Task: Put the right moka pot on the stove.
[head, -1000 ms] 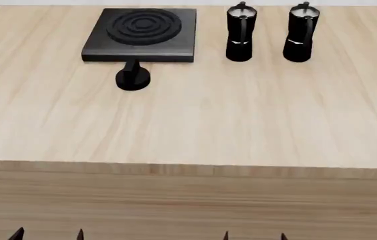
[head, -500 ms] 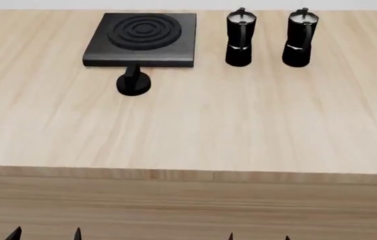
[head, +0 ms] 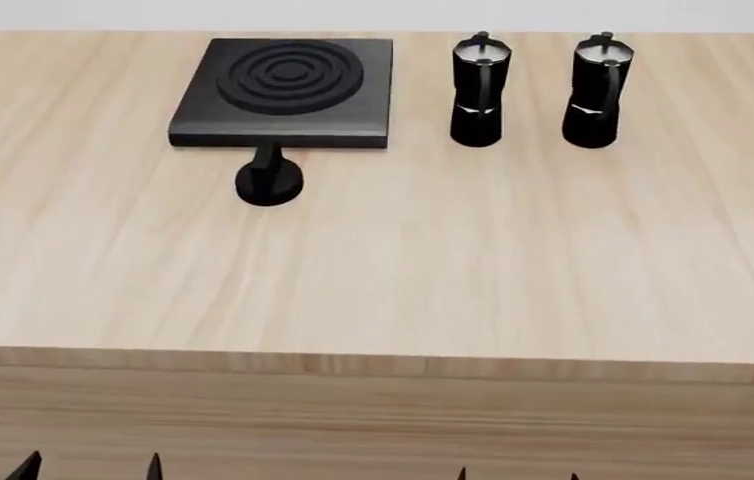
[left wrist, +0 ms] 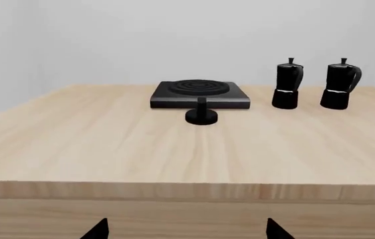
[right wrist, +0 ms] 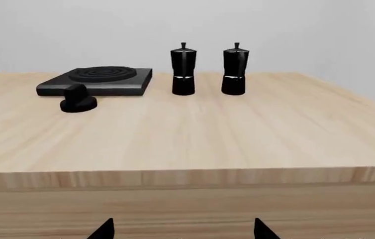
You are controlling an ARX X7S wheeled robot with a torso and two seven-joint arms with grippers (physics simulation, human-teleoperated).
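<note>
Fingers of left gripper (head: pixel 90 467) and right gripper (head: pixel 517 474) spread apart, empty, tips only, below near edge of light wooden bench (head: pixel 377 260). Far across from right fingers: black faceted right moka pot with silvery lid (head: pixel 596 91), upright, apart from twin left moka pot (head: pixel 479 90). Flat black square stove with ringed burner (head: pixel 286 91) further left, small black oval knob (head: pixel 269 180) just before it.

Light wooden table (head: pixel 391 270) with pale grain and a darker front edge.
Small black oval knob (head: pixel 269 181) on a round base, standing at 10 o'clock on the tabletop.
Black faceted moka pot with silvery lid (head: pixel 480 90), upright at 12 o'clock.
</note>
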